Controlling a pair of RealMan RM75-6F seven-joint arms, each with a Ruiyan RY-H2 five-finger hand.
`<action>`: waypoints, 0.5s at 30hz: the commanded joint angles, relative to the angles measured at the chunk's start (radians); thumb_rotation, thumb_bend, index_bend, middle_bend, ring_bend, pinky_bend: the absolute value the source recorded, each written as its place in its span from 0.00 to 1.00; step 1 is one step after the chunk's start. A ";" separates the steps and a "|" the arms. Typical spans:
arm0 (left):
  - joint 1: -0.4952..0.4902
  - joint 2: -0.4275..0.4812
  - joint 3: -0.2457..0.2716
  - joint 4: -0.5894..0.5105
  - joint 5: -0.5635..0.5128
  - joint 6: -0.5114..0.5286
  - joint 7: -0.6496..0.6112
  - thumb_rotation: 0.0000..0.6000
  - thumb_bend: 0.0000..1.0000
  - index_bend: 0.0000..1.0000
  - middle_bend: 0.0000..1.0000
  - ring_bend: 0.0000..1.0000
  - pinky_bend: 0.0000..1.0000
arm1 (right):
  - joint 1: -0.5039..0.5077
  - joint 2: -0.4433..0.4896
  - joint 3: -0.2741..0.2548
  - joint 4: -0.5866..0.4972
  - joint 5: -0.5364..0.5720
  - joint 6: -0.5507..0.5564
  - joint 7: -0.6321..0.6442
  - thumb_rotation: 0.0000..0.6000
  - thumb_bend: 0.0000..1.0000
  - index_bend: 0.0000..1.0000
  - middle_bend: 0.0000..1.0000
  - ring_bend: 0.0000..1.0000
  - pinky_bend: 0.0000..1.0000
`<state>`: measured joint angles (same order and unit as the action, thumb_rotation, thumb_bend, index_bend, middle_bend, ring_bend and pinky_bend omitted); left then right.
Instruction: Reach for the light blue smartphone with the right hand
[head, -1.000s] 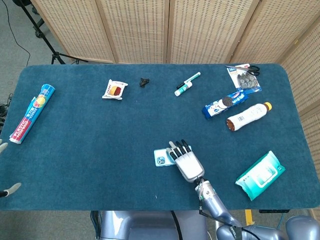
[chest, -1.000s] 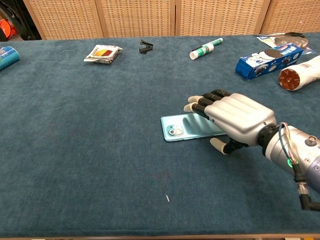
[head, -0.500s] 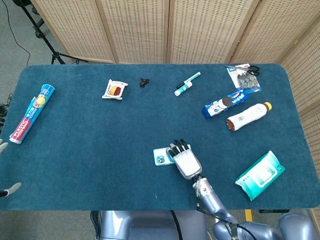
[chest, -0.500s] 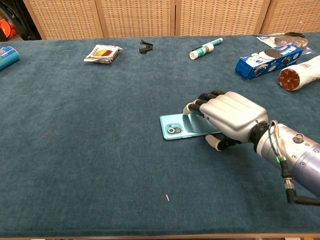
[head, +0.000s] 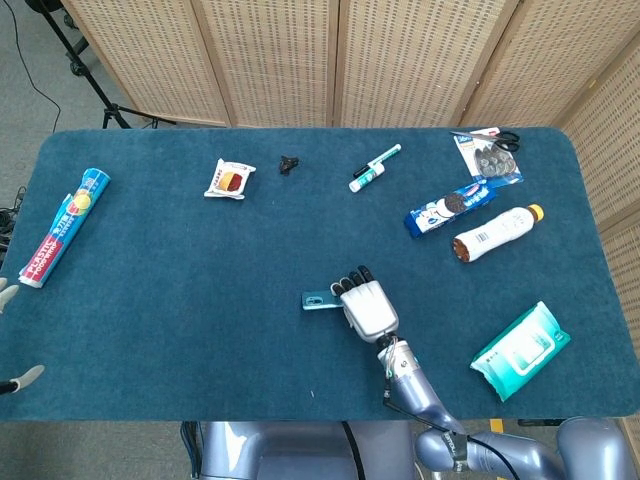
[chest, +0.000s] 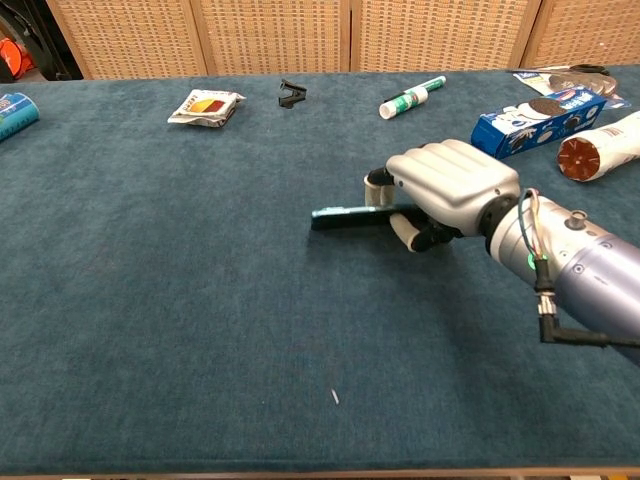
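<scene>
The light blue smartphone (chest: 345, 216) is lifted off the blue cloth and shows edge-on in the chest view. My right hand (chest: 445, 193) grips its right end, fingers curled over the top and thumb beneath. From above, the smartphone (head: 316, 300) sticks out to the left of my right hand (head: 366, 307), near the table's front middle. Only fingertips of my left hand (head: 14, 382) show at the left edge of the head view; its state is unclear.
A cookie box (head: 450, 206), a white bottle (head: 497, 232) and a card of batteries (head: 489, 156) lie at the back right. A wipes pack (head: 520, 349) sits front right. A marker (head: 374, 167), black clip (head: 289, 163), snack packet (head: 230, 179) and a tube (head: 66, 226) lie elsewhere.
My right hand closed around the smartphone, which lay flat on the cloth, and raised it. The phone now shows edge-on and has shifted slightly away from me.
</scene>
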<state>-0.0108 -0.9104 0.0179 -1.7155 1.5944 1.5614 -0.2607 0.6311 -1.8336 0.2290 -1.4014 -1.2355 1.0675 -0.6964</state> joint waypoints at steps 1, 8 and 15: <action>0.000 0.000 0.000 0.000 0.001 -0.001 0.001 1.00 0.00 0.00 0.00 0.00 0.00 | 0.018 -0.004 0.020 0.002 0.022 -0.008 -0.016 1.00 0.84 0.38 0.39 0.27 0.17; 0.000 0.002 0.000 -0.001 -0.002 0.000 -0.005 1.00 0.00 0.00 0.00 0.00 0.00 | 0.087 -0.030 0.089 0.060 0.109 -0.045 -0.071 1.00 0.64 0.38 0.31 0.24 0.17; -0.003 0.007 -0.001 0.002 -0.006 -0.009 -0.017 1.00 0.00 0.00 0.00 0.00 0.00 | 0.151 -0.058 0.141 0.182 0.182 -0.069 -0.075 1.00 0.23 0.23 0.06 0.00 0.13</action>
<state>-0.0138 -0.9040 0.0169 -1.7136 1.5881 1.5531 -0.2771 0.7618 -1.8772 0.3532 -1.2510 -1.0697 1.0038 -0.7732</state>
